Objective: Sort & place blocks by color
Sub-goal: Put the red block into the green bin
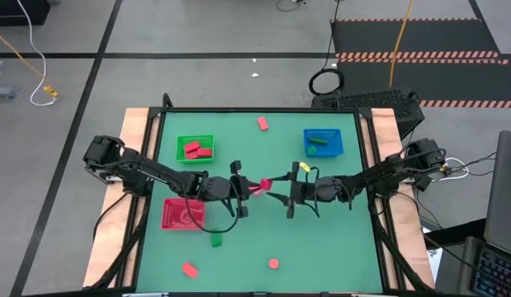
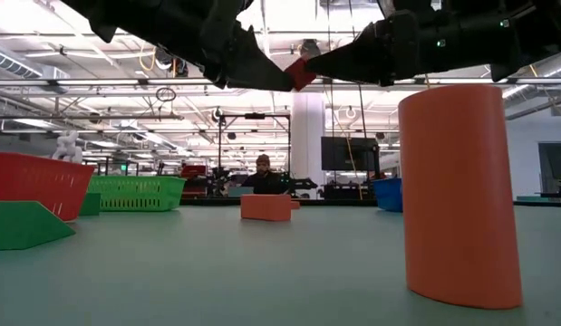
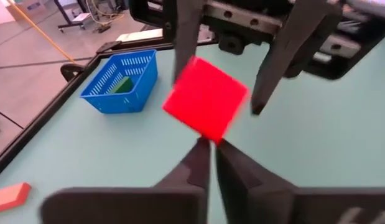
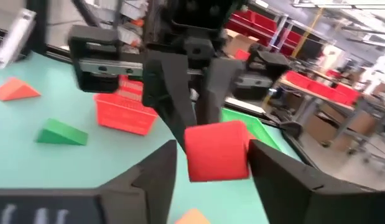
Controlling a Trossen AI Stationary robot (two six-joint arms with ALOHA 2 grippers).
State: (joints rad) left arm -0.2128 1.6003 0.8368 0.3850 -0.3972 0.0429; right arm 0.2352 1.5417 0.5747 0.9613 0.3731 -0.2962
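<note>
A red cube block hangs tilted in the air over the table's middle, between both arms. My left gripper comes at it from the table's left, its fingers shut together. My right gripper comes from the table's right, open, with one finger on either side of the cube. In the low view the cube shows high above the table between the two dark grippers. My left gripper's shut fingertips meet the cube's nearest corner, coming almost level from the table's left. Whether that corner is pinched between the tips or only touched, I cannot tell. My right gripper has one finger against a side face of the cube, coming level from the table's right. The other finger stands slightly apart from the cube.
A green tray with red blocks stands far left, a red tray near left and a blue tray far right. Loose pieces lie about: a red block, a green one, a red one and a red cylinder.
</note>
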